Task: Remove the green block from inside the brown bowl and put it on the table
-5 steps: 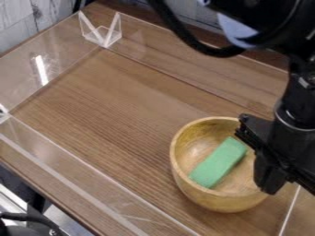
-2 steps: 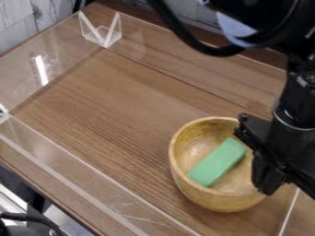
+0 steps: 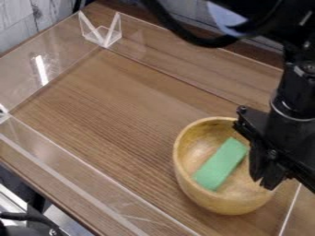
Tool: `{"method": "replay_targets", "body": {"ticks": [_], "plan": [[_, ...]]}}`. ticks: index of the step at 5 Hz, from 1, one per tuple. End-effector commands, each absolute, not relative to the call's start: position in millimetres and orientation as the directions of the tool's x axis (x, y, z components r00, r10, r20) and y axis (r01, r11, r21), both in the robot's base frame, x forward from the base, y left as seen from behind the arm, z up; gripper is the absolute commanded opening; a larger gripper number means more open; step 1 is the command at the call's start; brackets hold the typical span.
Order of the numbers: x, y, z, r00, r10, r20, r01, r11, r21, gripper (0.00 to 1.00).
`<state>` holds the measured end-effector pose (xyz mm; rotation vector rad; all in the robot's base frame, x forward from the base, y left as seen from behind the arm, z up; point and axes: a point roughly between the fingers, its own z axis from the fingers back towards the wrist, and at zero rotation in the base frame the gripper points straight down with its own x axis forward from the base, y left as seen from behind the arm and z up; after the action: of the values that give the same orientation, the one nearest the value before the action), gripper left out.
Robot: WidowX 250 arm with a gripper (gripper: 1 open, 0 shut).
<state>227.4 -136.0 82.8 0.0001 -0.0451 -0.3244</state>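
Relative to the earlier frame, the black gripper (image 3: 259, 164) has shifted slightly, its lower edge now set a little differently over the rim of the brown bowl (image 3: 197, 191); the green block (image 3: 222, 165) has shifted slightly too. Jaw opening cannot be determined: the fingertips are not distinguishable against the dark body of the gripper. The green block lies inside the brown bowl, on the bowl floor, to the image-left of the jaws and near them. No contact between block and gripper can be confirmed. The brown bowl rests on the table (image 3: 105, 111), partly covered by the gripper on its image-right side. A clear acrylic wall (image 3: 87, 191) borders the table, farther image-left of the jaws.
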Motion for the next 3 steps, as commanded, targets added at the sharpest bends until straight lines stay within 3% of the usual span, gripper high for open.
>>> {"method": "replay_targets", "body": {"ticks": [1,3], "plan": [[236.2,-136.5,103.8,0.943,-0.311,0.12,0.314,0.949,-0.014,0.0],[240.5,-125.9,108.9,0.942,-0.314,0.117,0.316,0.949,-0.006,0.0]]}}
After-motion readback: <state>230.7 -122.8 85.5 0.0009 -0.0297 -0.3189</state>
